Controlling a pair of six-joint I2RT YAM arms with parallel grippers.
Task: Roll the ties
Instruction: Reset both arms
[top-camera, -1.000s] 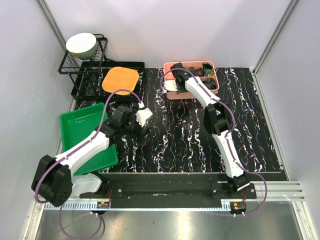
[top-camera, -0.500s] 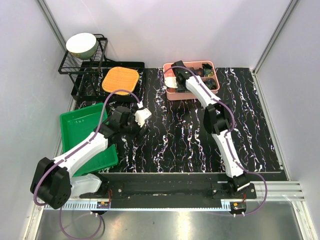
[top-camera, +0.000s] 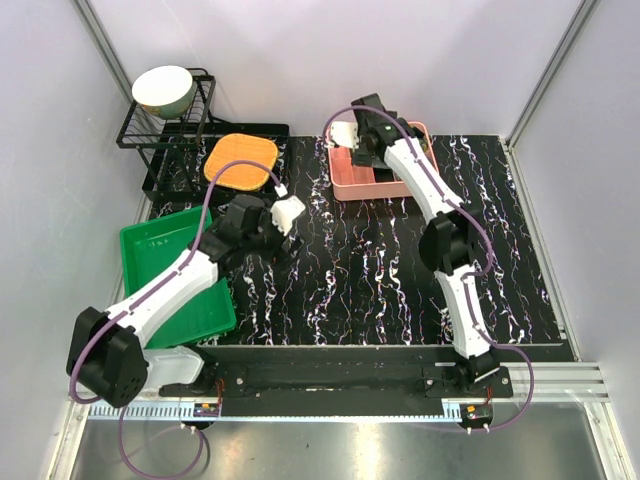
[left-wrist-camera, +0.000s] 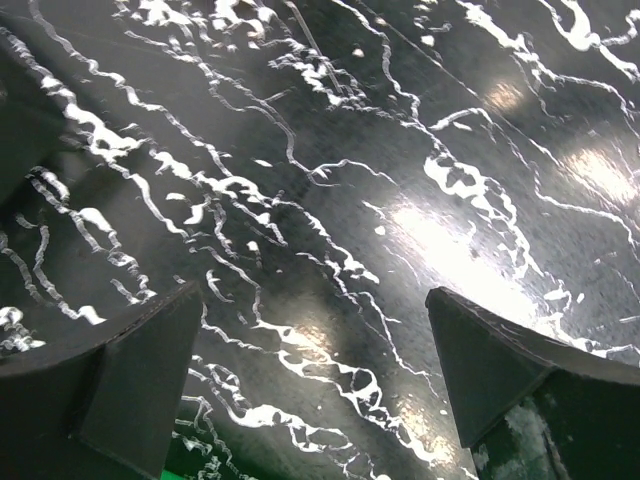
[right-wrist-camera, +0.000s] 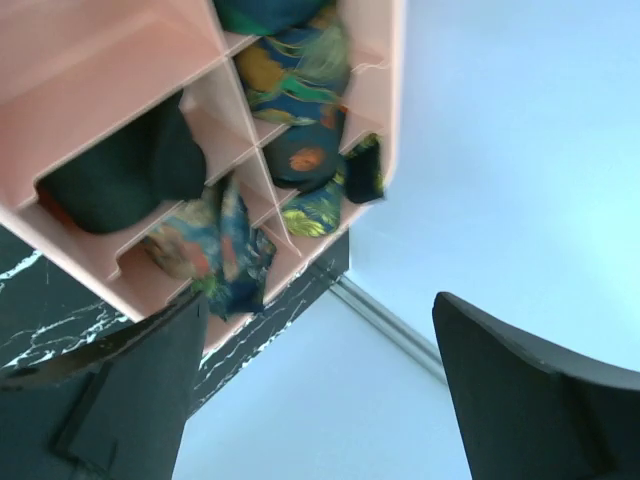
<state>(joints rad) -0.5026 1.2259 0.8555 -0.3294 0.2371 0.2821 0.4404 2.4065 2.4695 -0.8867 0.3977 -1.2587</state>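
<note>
Several rolled ties sit in the compartments of a pink divided box (right-wrist-camera: 90, 60) at the back of the table. In the right wrist view one is a black tie (right-wrist-camera: 130, 175). A patterned tie (right-wrist-camera: 215, 245) in blue and orange lies in the neighbouring cell, and more patterned rolls (right-wrist-camera: 290, 80) lie beyond. My right gripper (right-wrist-camera: 318, 300) hangs open above the box's far edge (top-camera: 350, 183), with nothing between its fingers. My left gripper (left-wrist-camera: 312, 295) is open and empty, low over the black marbled table (left-wrist-camera: 400, 150) and beside the green tray (top-camera: 160, 250).
A green tray lies at the left. Behind it stand a black wire rack (top-camera: 165, 130) with a pale bowl (top-camera: 163, 90) and an orange square plate (top-camera: 241, 161). White walls close in the back and sides.
My right gripper has opened from shut and moved up and back over the pink box toward the far wall. My left arm has shifted slightly toward the back.
</note>
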